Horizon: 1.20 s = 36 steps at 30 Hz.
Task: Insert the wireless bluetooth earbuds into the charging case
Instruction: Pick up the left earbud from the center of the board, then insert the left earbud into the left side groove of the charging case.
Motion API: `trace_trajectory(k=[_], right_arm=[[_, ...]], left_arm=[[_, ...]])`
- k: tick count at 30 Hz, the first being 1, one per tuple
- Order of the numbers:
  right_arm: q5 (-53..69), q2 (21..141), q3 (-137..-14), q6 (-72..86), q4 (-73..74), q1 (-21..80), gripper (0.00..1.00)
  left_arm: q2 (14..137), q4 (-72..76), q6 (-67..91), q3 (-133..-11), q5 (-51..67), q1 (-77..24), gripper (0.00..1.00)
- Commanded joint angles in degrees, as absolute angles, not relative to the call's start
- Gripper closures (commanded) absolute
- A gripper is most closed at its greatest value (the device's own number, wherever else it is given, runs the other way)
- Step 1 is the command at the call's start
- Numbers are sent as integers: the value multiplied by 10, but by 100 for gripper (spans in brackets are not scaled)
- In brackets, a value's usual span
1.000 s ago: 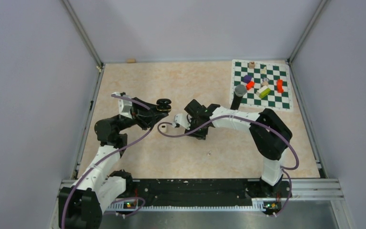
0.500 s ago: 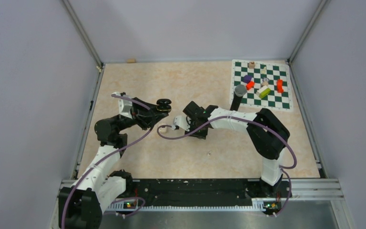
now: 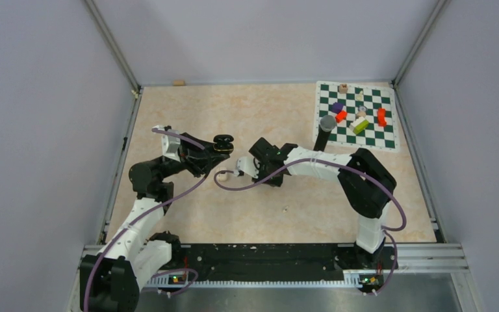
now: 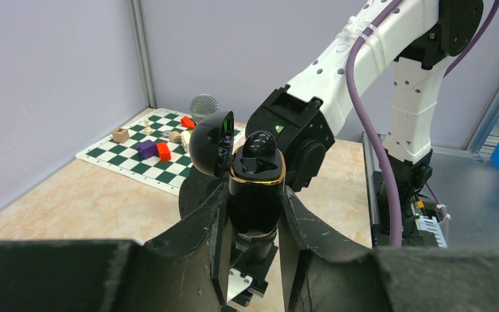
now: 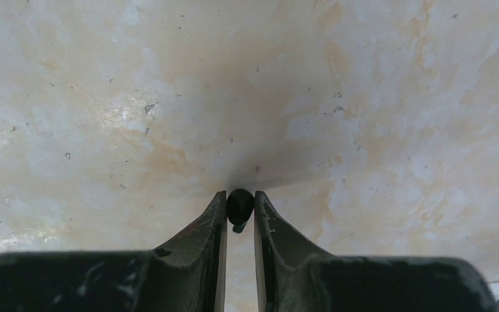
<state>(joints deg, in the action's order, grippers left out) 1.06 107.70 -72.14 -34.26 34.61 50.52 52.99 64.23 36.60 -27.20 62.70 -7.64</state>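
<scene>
My left gripper [image 4: 253, 218] is shut on the black charging case [image 4: 255, 195], which has a gold rim and is held upright with its lid [image 4: 209, 144] open. A black rounded shape [image 4: 260, 143] sits at the case's mouth. In the top view the case [image 3: 221, 143] is held above the table at centre left. My right gripper [image 5: 240, 203] is shut on a black earbud [image 5: 240, 204] at its fingertips, close above the table. In the top view the right gripper [image 3: 264, 177] points down just right of the case. A small whitish box [image 3: 221, 175] lies on the table between the arms.
A green-and-white chessboard mat [image 3: 390, 140] at the back right carries coloured blocks and small pieces. A microphone [image 3: 326, 125] lies at the mat's left edge. A small wooden piece [image 3: 179, 82] sits by the back wall. Metal rails border the table.
My right arm has shifted slightly left, toward the case, with the black earbud in its fingers. The left arm and the case have stayed still.
</scene>
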Motion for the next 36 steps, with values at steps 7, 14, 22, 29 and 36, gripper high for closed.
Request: trace_trajectory(k=[7, 14, 22, 29, 36], right_arm=[[3, 906, -769, -299, 293, 472, 90], [-7, 784, -805, -249, 222, 419, 91], [13, 706, -853, -184, 169, 416, 91], [163, 720, -933, -71, 180, 416, 91], [254, 780, -971, -6, 171, 418, 91]], left_arm=[[531, 655, 381, -271, 614, -75, 100], [553, 655, 377, -281, 604, -79, 100], [585, 643, 375, -330, 622, -79, 100], [628, 613, 391, -383, 618, -96, 100], [647, 609, 395, -371, 577, -135, 100]])
